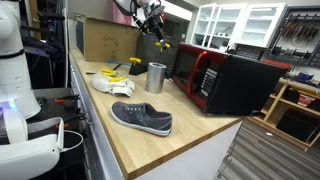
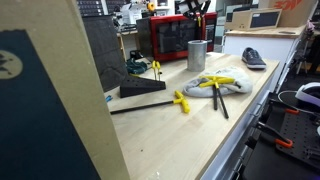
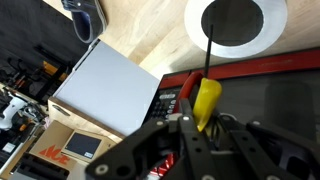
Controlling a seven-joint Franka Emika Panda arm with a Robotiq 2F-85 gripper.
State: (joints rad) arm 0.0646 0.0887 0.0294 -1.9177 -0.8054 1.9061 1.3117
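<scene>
Above the countertop, my gripper (image 3: 205, 120) clenches a yellow T-handled hex key, shaft aimed at the metal cup (image 3: 268, 30) beside the red microwave (image 1: 235, 82).

In the wrist view, you could follow the hex key to its tip. The black shaft ran into the dark mouth of the metal cup (image 3: 275, 25) and its tip still showed there, but you could not tell whether the tip stood inside or above it. The top edge cut off part of the cup's rim and most of the shoe (image 3: 85, 15). The fingers (image 3: 186, 128) were dark and blurred, and their contact with the yellow handle was hidden from you. In an exterior view, the arm above the gripper (image 1: 154, 30) was cut off at the top edge, and the held tool was too small to identify. In an exterior view, the gripper (image 2: 198, 8) was largely cropped.
</scene>
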